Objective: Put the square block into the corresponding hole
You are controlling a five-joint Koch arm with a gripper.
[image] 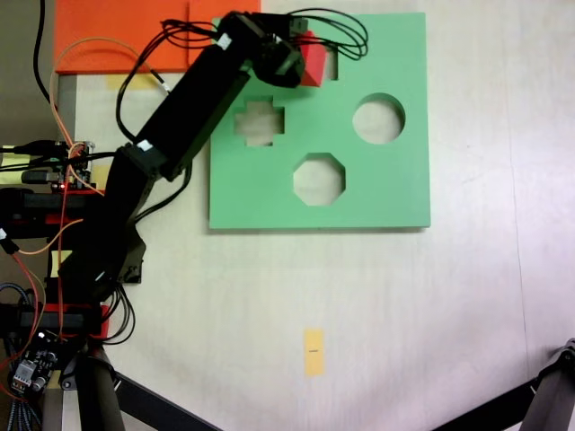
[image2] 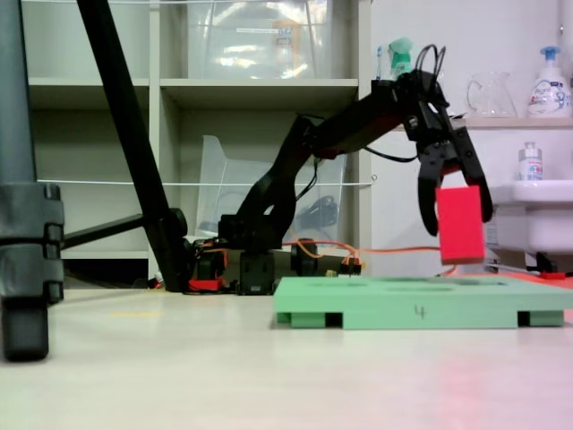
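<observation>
The red foam cube (image: 314, 61) hangs in my gripper (image: 310, 63), which is shut on it over the far edge of the green foam board (image: 377, 193). In a fixed view from above, the cube covers the left part of the square cutout (image: 331, 64), whose right strip shows beside it. From the side, the cube (image2: 461, 224) is held upright, slightly tilted, a short way above the board (image2: 403, 311), with the gripper (image2: 458, 208) gripping its top and the fingers pointing down.
The board also has a cross cutout (image: 259, 121), a round cutout (image: 378, 118) and an octagonal cutout (image: 319, 179). Orange foam slabs (image: 126, 36) lie at the top left. A yellow tape mark (image: 313, 350) sits on the table. Tripod legs (image2: 27, 269) stand nearby.
</observation>
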